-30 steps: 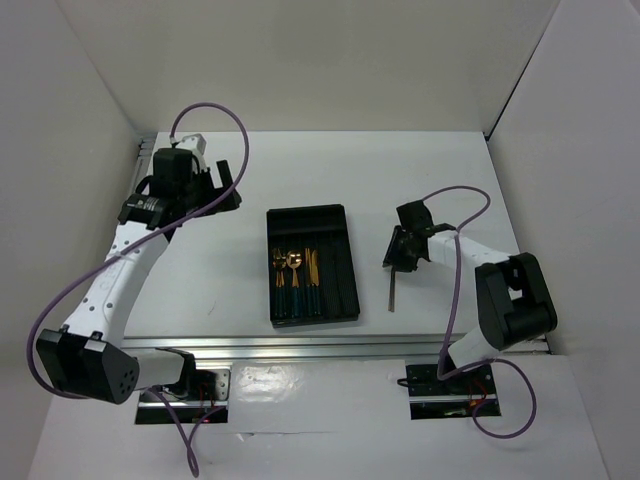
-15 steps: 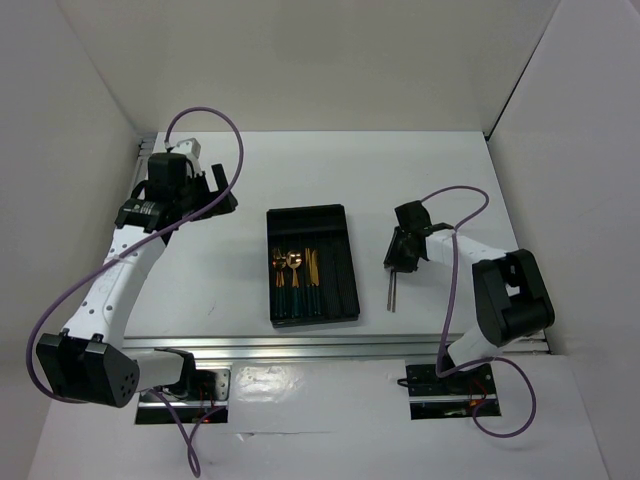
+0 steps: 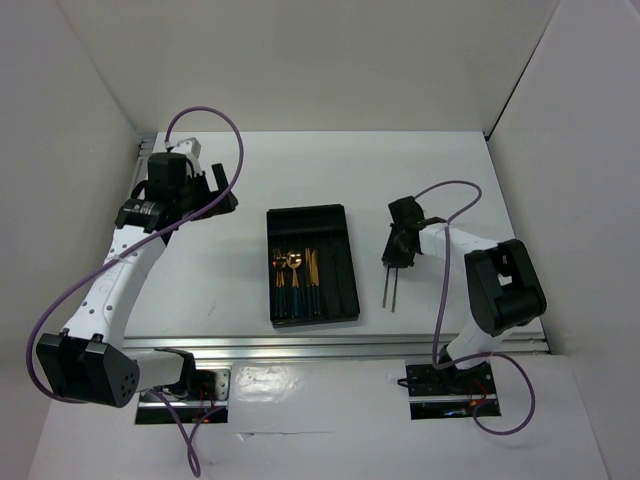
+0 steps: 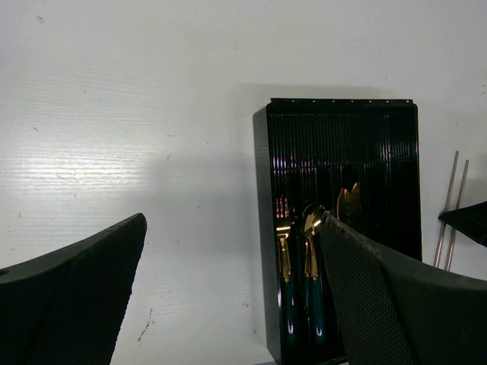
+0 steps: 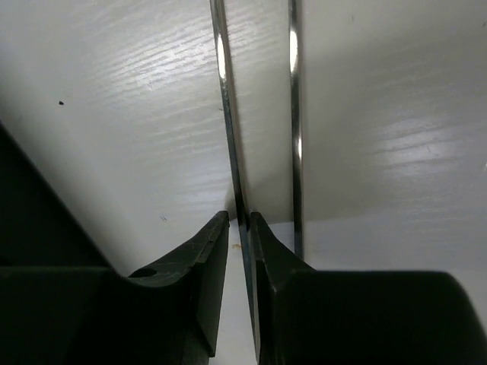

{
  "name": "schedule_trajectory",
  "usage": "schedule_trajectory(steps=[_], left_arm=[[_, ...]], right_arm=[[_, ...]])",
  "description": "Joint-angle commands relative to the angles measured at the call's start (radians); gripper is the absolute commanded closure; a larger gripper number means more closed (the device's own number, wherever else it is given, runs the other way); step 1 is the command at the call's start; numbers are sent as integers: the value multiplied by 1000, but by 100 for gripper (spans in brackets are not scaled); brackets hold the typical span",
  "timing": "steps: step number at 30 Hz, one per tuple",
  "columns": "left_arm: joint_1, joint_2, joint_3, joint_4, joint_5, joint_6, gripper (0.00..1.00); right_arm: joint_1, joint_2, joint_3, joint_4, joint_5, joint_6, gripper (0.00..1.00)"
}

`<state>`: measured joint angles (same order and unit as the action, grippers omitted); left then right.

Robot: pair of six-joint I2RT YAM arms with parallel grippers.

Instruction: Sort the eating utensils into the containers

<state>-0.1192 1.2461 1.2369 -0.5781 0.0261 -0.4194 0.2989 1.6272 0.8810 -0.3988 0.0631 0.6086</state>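
Observation:
The black tray (image 3: pixel 310 225) lies mid-table, and several gold-headed, teal-handled utensils (image 3: pixel 296 270) lie lengthwise in its left compartments. They also show in the left wrist view, utensils (image 4: pixel 308 266) inside the tray (image 4: pixel 342 144). Two thin grey sticks lie side by side on the table to the tray's right: one stick (image 5: pixel 225 106) runs between my right gripper's (image 5: pixel 240 217) narrowed jaws, against the right finger (image 5: pixel 266 251), with a sliver of gap on the left. The other stick (image 5: pixel 294 114) lies just outside that finger. My left gripper (image 4: pixel 232 304) hovers wide open left of the tray, holding nothing.
White walls close in the table on the left, back and right. A metal rail (image 3: pixel 340 345) runs along the near edge. Purple cables loop over both arms. The tray's far half and right compartments hold nothing.
My right gripper has shifted slightly left and its jaws have narrowed around one stick. Two sticks now show apart below it. The left arm has barely moved.

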Motion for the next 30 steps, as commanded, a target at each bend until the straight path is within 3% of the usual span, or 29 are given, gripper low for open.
schedule_trajectory(steps=[1,8,11,16,23,30], left_arm=[[6,-22,1,27,14,21,0],[6,-22,1,27,5,30,0],[6,-22,1,27,5,30,0],[6,-31,1,27,5,30,0],[6,-31,1,18,5,30,0],[6,-56,-10,9,-5,30,0]], right_arm=[[28,89,22,-83,70,-1,75],[28,166,70,-146,110,19,86],[28,186,79,-146,98,19,99],[48,211,137,-156,101,-6,100],[89,73,269,-259,159,-52,100],[89,-39,375,-259,52,-130,100]])
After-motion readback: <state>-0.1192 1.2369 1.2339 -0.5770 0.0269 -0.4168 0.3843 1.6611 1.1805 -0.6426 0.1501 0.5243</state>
